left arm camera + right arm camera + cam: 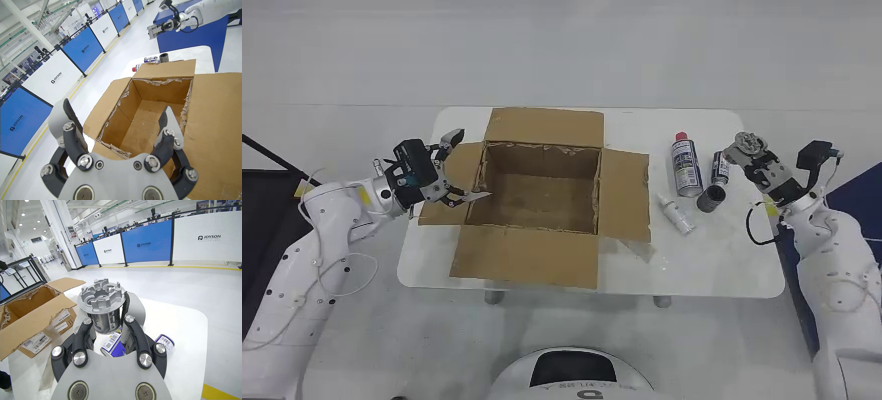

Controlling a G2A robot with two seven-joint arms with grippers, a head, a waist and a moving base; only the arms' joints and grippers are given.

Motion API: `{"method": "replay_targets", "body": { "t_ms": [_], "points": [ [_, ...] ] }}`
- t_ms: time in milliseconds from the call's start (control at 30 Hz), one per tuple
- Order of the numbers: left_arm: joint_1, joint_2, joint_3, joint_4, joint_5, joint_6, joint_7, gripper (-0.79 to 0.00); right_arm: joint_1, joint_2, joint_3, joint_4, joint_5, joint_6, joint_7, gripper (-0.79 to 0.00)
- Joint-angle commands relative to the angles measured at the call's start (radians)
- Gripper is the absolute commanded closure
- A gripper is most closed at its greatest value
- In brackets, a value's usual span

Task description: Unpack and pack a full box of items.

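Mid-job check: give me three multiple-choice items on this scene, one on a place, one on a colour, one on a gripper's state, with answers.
1. Where is the spray can relative to the box?
A. inside it
B. outside it, on the table, on the right arm's side
C. on top of a flap on the left arm's side

2. What colour is the spray can's cap?
A. green
B. red
C. yellow

3. What state is the right gripper in?
A. open and empty
B. shut on a box flap
C. shut on the metal part

Answers:
1 B: the top view shows the can on the table past the box's flap, and the box's inside bare.
2 B: the cap shows red in the top view.
3 C: the right wrist view shows the fingers closed around the metal part.
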Motion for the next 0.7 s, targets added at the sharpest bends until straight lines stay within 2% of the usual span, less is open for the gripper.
{"method": "replay_targets", "body": {
  "t_ms": [0,167,333,667],
  "points": [
    [0.000,0.000,0.000,0.000,0.000,0.000,0.000,-0.785,0.000,0.000,0.000,0.000,0.000,0.000,0.000,0.000],
    [0.000,0.000,0.000,0.000,0.000,0.000,0.000,-0.785,-0.002,0.000,0.000,0.001,0.001,0.005,0.002,0.000],
    [0.000,0.000,0.000,0.000,0.000,0.000,0.000,-0.785,-0.028,0.022,0.017,0.023,-0.075,0.000,0.078,0.000],
    [0.000,0.000,0.000,0.000,0.000,0.000,0.000,-0.785,-0.116,0.086,0.075,0.109,-0.151,0.000,-0.053,0.000]
  ]
}}
